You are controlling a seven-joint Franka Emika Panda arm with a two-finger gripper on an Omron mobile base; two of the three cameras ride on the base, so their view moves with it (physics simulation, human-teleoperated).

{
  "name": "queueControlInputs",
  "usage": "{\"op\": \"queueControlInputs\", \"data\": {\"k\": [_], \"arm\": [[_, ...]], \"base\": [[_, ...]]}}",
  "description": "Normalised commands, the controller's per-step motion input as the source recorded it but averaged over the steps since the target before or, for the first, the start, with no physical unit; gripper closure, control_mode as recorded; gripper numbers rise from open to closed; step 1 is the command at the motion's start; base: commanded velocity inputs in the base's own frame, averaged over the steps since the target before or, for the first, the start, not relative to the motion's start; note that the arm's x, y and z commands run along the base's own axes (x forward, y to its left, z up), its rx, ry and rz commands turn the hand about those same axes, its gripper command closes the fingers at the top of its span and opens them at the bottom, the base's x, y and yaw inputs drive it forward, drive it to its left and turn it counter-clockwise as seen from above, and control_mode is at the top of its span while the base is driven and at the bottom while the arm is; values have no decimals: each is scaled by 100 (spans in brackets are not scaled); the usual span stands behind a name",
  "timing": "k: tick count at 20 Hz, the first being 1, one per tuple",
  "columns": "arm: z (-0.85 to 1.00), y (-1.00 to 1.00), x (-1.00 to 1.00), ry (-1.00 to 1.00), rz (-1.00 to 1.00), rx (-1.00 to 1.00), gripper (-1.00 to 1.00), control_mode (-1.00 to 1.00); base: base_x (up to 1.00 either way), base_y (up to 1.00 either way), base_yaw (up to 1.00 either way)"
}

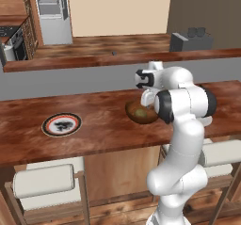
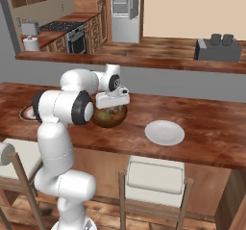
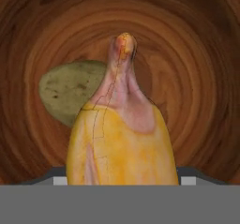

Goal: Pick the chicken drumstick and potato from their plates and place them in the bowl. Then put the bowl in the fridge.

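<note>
The dark-brown wooden bowl (image 1: 134, 113) (image 2: 106, 120) (image 3: 201, 54) stands mid-counter. The greenish potato (image 3: 70, 89) lies inside it. My gripper (image 2: 111, 108) (image 3: 123, 181) hangs straight over the bowl, shut on the chicken drumstick (image 3: 122, 138), whose thick yellow end sits between the fingers and whose bone end points down into the bowl. The black-rimmed plate (image 1: 61, 124) (image 2: 26, 112) lies bare to the left. To the right, the white plate (image 2: 165, 132) also lies bare. Far back, the light-grey fridge (image 1: 52, 7) (image 2: 126, 7) stands with its door open.
A raised wooden ledge (image 1: 117, 59) runs behind the counter, with a grey box beyond it at the right. Cushioned stools (image 1: 44, 181) (image 2: 153, 176) stand along the counter's near edge. A paper towel roll (image 2: 31, 44) sits by the stove.
</note>
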Motion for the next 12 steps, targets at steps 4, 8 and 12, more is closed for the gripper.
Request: {"op": "queueControlInputs", "data": {"k": [4, 8, 12], "arm": [[-19, -13, 3, -4, 14, 4, 100, -100], [-31, 1, 12, -3, 1, 6, 100, -100], [-18, 0, 11, -4, 2, 3, 100, -100]], "base": [[0, 0, 0], [0, 0, 0], [0, 0, 0]]}}
